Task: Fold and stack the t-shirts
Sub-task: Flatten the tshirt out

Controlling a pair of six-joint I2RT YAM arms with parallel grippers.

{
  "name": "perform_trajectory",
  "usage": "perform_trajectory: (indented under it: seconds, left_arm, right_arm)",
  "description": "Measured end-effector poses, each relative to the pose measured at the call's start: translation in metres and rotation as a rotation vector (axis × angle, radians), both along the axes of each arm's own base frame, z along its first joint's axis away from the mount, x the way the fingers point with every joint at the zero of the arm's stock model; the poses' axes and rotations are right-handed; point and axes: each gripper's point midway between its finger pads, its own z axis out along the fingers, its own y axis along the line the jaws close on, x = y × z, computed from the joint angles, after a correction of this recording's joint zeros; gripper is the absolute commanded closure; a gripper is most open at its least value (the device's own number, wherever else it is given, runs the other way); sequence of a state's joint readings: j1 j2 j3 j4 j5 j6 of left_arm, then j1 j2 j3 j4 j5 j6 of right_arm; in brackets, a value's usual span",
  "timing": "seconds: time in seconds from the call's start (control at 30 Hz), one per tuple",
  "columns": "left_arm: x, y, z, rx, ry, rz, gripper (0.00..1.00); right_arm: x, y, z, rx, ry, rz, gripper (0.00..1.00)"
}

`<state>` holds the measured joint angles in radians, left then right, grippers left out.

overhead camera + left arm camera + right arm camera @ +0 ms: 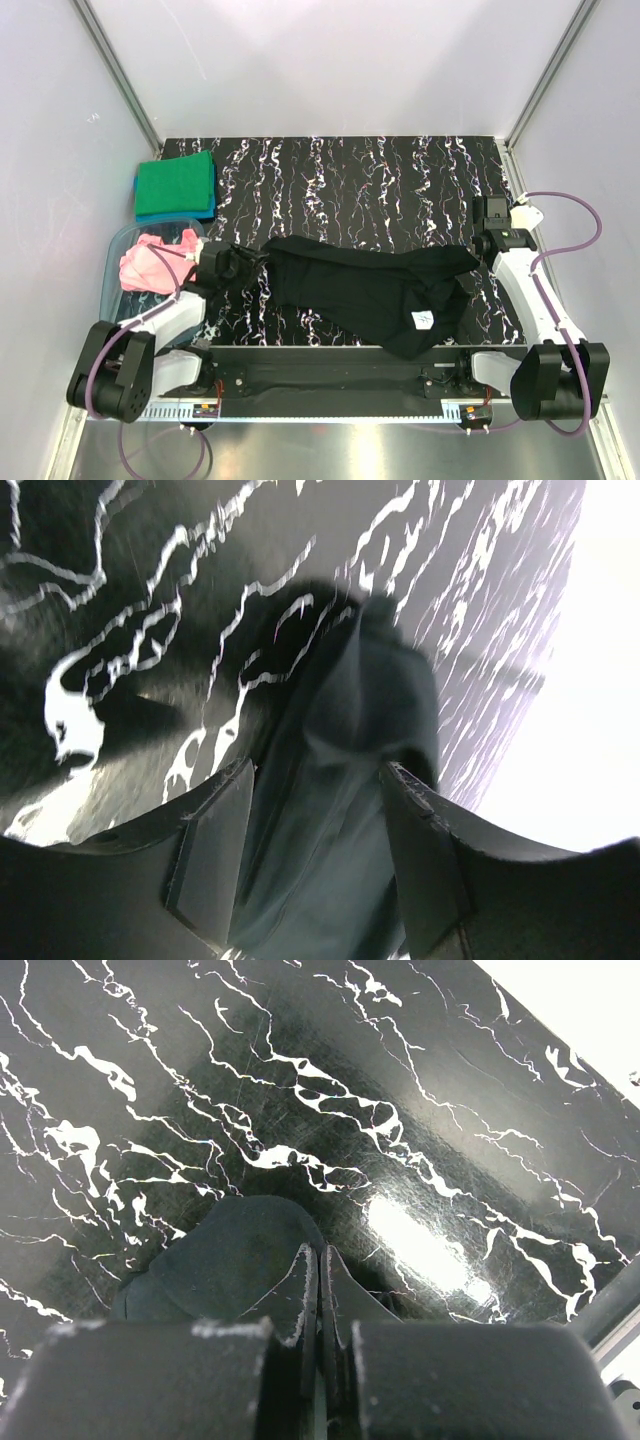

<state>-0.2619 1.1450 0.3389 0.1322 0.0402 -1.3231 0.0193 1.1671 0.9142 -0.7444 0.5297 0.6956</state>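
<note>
Left end effector (318, 770) spread around black t-shirt (365, 285) edge; right end effector (319, 1252) pressed together at the shirt's opposite end. Pull it flat before folding.

You can read no text anywhere; the white neck label (422, 320) on the black t-shirt (360, 285) is too small.

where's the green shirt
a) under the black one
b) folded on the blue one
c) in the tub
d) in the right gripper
b: the green shirt lies folded on the blue shirt at the table's far left, clear of the tub and both grippers.
</note>
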Motion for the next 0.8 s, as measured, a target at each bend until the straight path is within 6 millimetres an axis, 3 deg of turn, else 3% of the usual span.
perform_trajectory:
  seconds: [0.43, 0.8]
  left_arm:
    - [0.014, 0.004, -0.011, -0.103, -0.012, 0.138, 0.41]
    - [0.023, 0.011, 0.024, -0.128, -0.145, 0.177, 0.41]
  right_arm:
    - [0.003, 0.002, 0.002, 0.008, -0.017, 0.005, 1.00]
    - [0.006, 0.004, 0.002, 0.022, -0.026, 0.015, 1.00]
